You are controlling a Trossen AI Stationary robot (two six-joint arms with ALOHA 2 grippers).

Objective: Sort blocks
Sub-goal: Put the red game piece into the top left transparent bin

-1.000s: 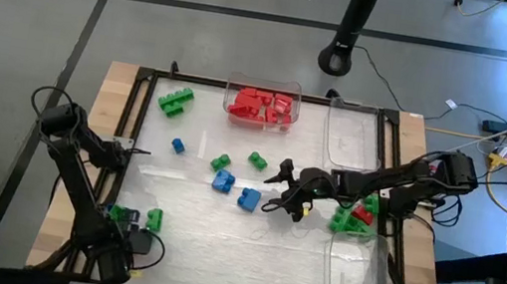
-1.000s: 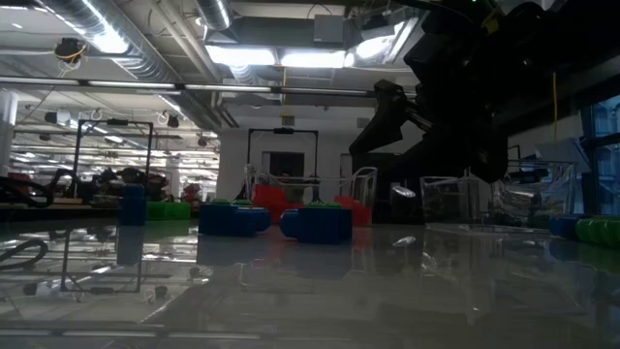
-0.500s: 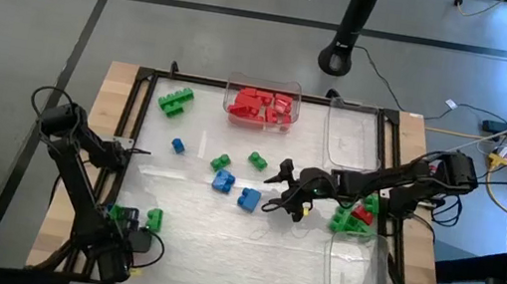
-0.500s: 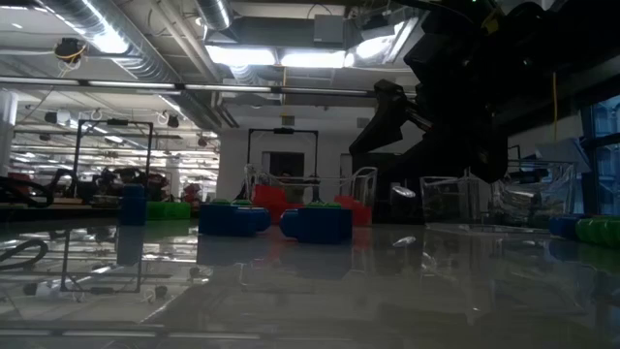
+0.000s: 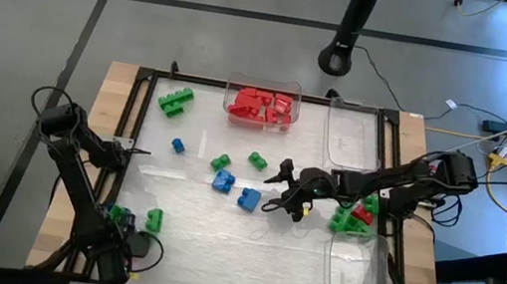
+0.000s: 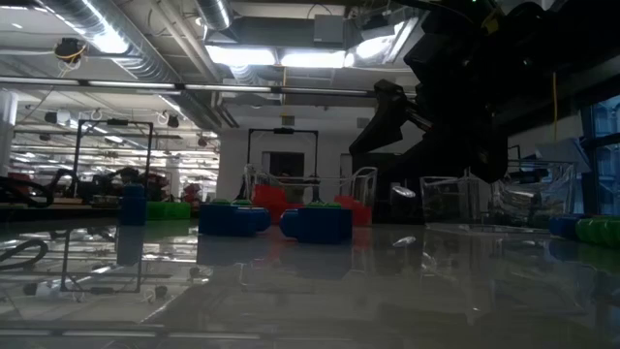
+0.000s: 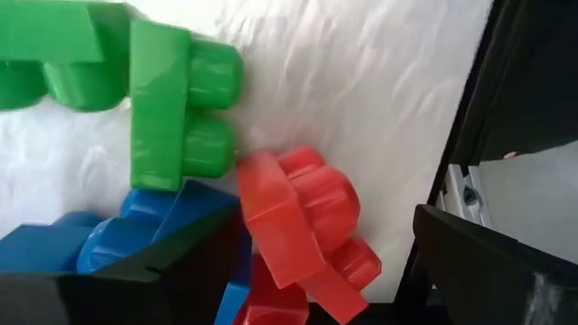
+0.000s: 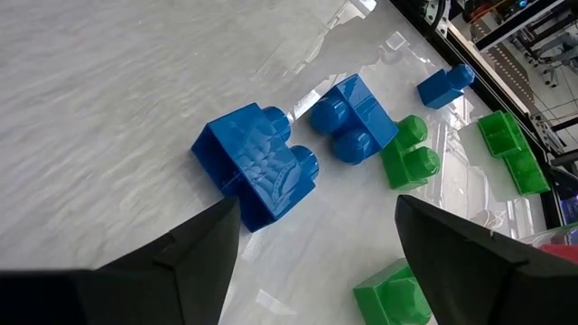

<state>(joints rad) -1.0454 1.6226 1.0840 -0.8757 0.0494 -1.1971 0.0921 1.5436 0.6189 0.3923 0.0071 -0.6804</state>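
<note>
risk: right gripper (image 5: 278,193), jaws spread and empty, may nudge the blue block (image 8: 256,167) aside while closing; left gripper (image 5: 125,227) jaws parted.

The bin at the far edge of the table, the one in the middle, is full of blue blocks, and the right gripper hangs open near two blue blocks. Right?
Not quite: the bin holds red blocks, as the high view shows. The rest stands: the right gripper hangs open near two blue blocks.

right hand (image 5: 284,193) spread beside a blue block (image 5: 248,199).
</note>
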